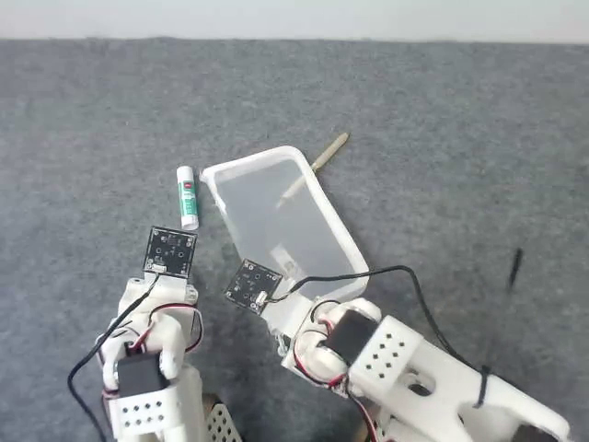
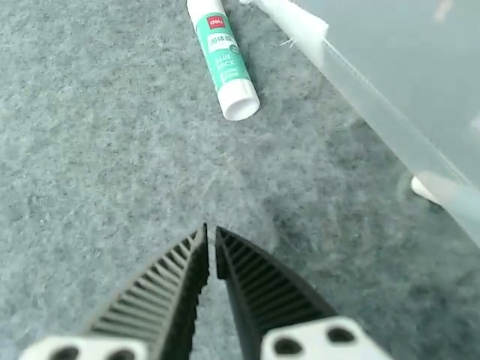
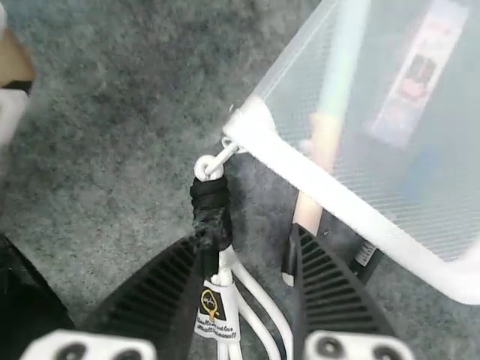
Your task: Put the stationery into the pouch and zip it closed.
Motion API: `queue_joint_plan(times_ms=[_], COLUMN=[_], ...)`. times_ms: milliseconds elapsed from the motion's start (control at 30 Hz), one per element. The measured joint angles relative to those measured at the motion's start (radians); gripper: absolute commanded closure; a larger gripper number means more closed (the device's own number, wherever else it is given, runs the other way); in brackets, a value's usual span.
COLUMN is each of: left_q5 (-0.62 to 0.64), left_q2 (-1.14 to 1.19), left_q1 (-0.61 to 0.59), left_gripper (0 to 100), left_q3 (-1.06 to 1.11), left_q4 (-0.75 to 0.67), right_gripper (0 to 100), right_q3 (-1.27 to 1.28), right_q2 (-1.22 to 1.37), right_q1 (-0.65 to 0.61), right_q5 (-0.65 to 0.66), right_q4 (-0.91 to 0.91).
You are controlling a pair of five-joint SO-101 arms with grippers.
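Left wrist view puts the glue stick (image 2: pixel 223 64) flat on the grey carpet (image 2: pixel 90 150). It lies ahead of your left gripper (image 2: pixel 210 241) and apart from it, just beside the pouch (image 2: pixel 352 75) but outside it. That gripper's jaws are pressed almost together and hold nothing. Go down like that and you would likely nudge the round tube so it rolls, perhaps against the pouch's white rim.

Your right gripper (image 3: pixel 251 251) sits at the pouch corner nearest the arms with its jaws spread. The zip's pull cord (image 3: pixel 211 199) lies along one finger, not pinched. Pull there with nothing bracing the pouch and I'd expect the light thing to slide rather than zip. A pencil (image 1: pixel 329 152) pokes past the far edge, and it could jam the slider.
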Motion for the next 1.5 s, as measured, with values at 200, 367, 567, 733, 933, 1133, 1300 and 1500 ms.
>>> queue_joint_plan(times_ms=[200, 367, 567, 733, 933, 1133, 1300, 1500], left_q5=[0.000, 0.000, 0.000, 0.000, 0.000, 0.000, 0.000, 0.000], left_q2=[0.000, 0.000, 0.000, 0.000, 0.000, 0.000, 0.000, 0.000], left_q1=[0.000, 0.000, 0.000, 0.000, 0.000, 0.000, 0.000, 0.000], left_gripper=[99, 99, 99, 99, 99, 99, 99, 99], left_q3=[0.000, 0.000, 0.000, 0.000, 0.000, 0.000, 0.000, 0.000], left_q4=[0.000, 0.000, 0.000, 0.000, 0.000, 0.000, 0.000, 0.000], right_gripper=[95.0, 95.4, 95.4, 95.0, 95.0, 95.0, 95.0, 95.4], right_q3=[0.000, -0.003, -0.003, -0.003, -0.003, -0.003, -0.003, -0.003], right_q2=[0.135, 0.153, 0.153, 0.153, 0.155, 0.114, -0.018, -0.094], right_q1=[0.061, 0.115, 0.199, 0.256, 0.368, 0.364, 0.302, 0.235], right_q5=[0.000, 0.000, -0.002, -0.002, -0.002, -0.002, -0.002, -0.002], right_q4=[-0.055, -0.087, -0.187, -0.290, -0.373, -0.324, -0.204, -0.100])
